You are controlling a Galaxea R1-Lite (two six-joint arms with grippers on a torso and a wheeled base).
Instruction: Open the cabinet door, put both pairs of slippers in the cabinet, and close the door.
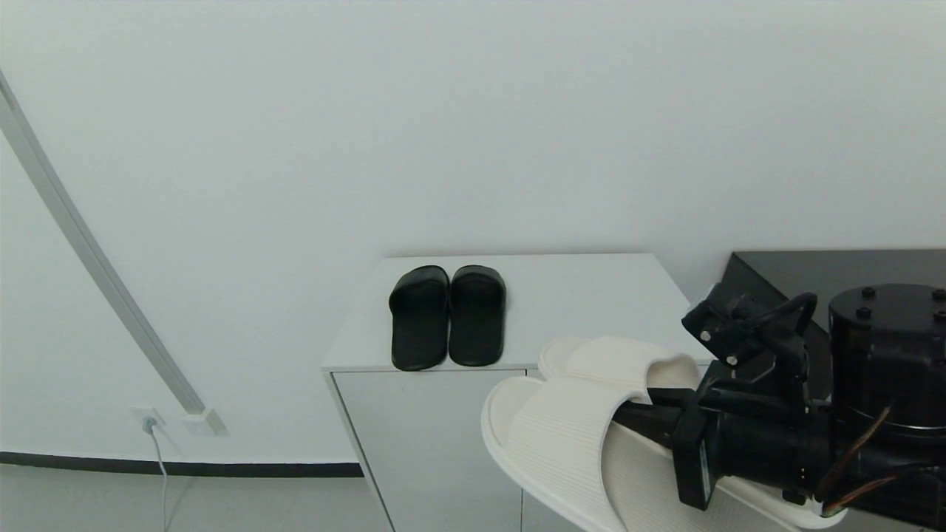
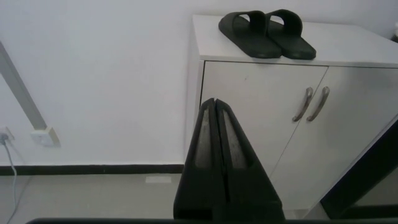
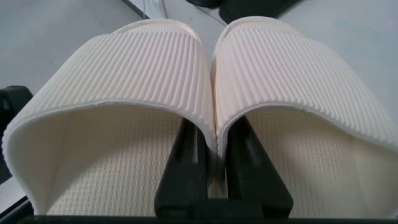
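Doors on the cabinet are shut, their upright handles ahead and to the right of my empty, clenched left hand. My right hand is clamped on the white slippers, so the left should pull.

White slippers in the right gripper: matt, foam-like, ribbed straps, pebbled insoles. Black slippers beyond it: smooth, rubbery, faint sheen. Cabinet: smooth matt white panels; handles brushed metal.
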